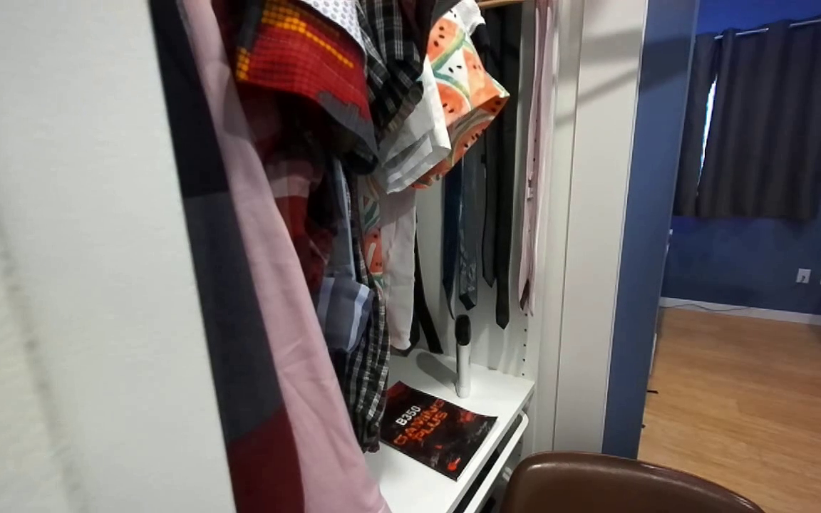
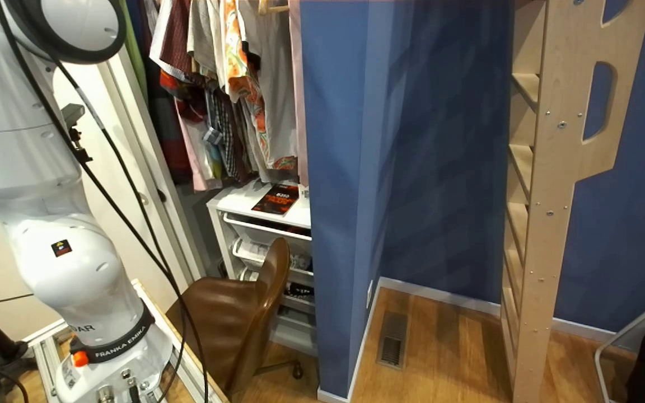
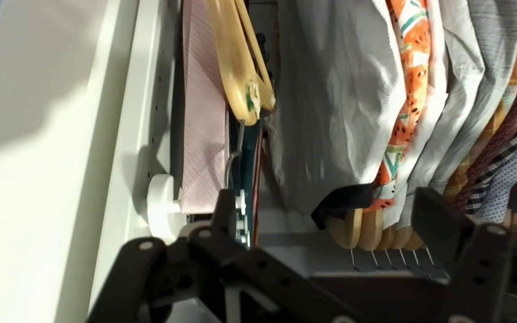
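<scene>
Fingers (image 3: 440,226) spread, wrist view only; hanging shirts (image 3: 413,96) in all views

The hanger (image 3: 231,58) is smooth, lightly glossy wood, the tie (image 3: 202,112) finely textured cloth, and the gripper (image 3: 326,211) looks matt and hard. The chair (image 2: 224,310) has a leathery sheen, and the booklet (image 1: 439,431) looks like glossy paper. Smooth, matt wood makes up the ladder (image 2: 549,252)

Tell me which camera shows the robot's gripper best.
The wrist view: the open gripper looms close, both fingers before hanging clothes. Neither exterior view shows it, though an exterior view shows part of the arm.
</scene>
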`<state>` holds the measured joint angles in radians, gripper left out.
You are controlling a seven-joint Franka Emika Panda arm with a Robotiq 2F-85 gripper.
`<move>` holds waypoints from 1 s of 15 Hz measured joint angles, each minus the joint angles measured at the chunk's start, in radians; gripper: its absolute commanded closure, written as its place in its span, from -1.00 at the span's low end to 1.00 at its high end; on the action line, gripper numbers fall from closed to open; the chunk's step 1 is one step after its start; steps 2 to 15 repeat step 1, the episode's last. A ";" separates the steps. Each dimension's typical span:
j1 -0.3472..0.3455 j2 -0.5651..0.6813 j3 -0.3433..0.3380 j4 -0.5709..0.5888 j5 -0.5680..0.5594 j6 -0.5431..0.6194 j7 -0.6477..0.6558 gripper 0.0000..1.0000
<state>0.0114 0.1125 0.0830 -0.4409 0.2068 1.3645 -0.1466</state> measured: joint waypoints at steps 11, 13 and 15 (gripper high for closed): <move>0.000 0.002 0.000 -0.002 0.000 -0.006 0.000 -1.00; 0.000 0.002 0.000 -0.002 0.000 -0.006 0.000 -1.00; 0.000 0.002 0.000 -0.002 0.000 -0.006 0.000 -1.00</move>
